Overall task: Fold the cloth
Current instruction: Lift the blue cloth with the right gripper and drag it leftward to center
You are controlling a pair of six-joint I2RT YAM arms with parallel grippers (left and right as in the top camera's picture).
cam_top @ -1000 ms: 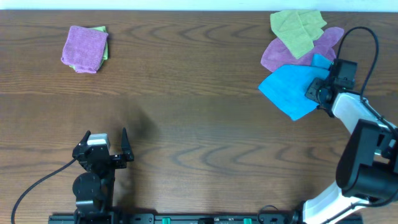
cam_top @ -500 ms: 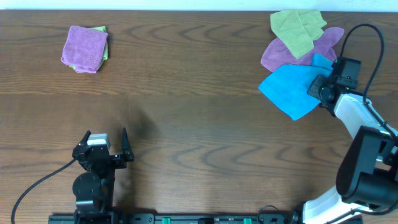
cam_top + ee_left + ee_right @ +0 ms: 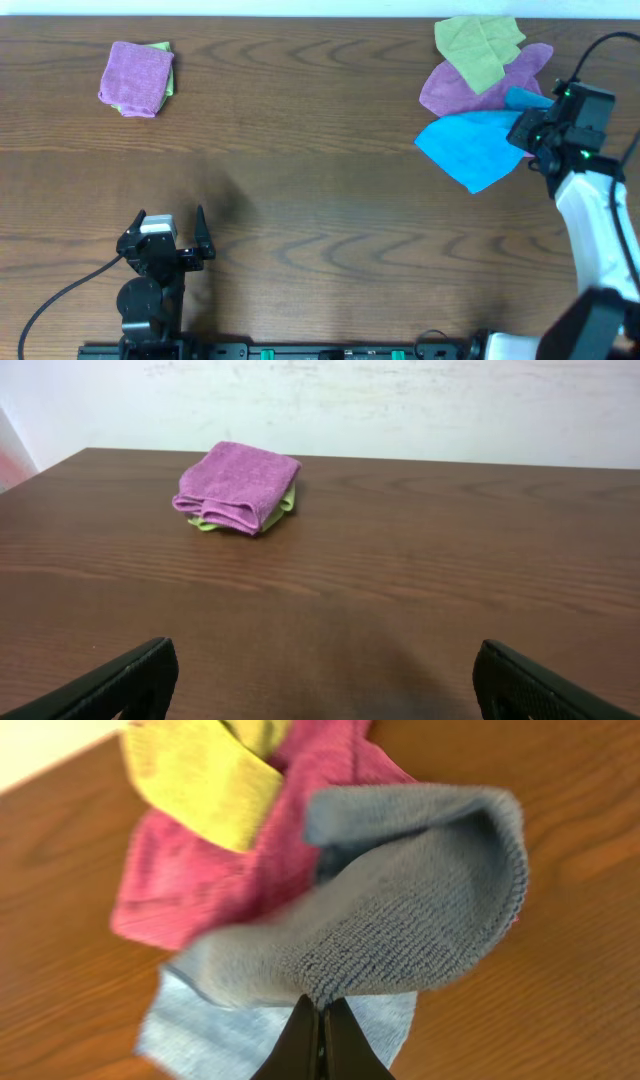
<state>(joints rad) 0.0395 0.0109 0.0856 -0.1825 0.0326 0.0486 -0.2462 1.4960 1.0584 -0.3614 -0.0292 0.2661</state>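
Right, status. Right gripper is at the far right side of the table, fingers closed flat together on the right-hand edge of the cloth. Right wrist view confirms it: the two tips meet with no gap, the blue hem is pinched between them, and a rounded fold of the cloth bulges just past the tips. The rest of the cloth lies spread on the wood, one corner pointing toward the near side, another toward the table's centre. Its far edge overlaps a purple cloth, which in turn lies partly under a yellow-green cloth near the far right corner. The three form one touching pile.

Left gripper is raised at the near left edge, fingers spread wide, nothing between them; its wrist view shows only bare wood in the gap. It's well apart from the cloth. Ahead of it, near the far left corner, a folded purple cloth rests on a yellow-green layer, of which only a sliver shows along the edge.
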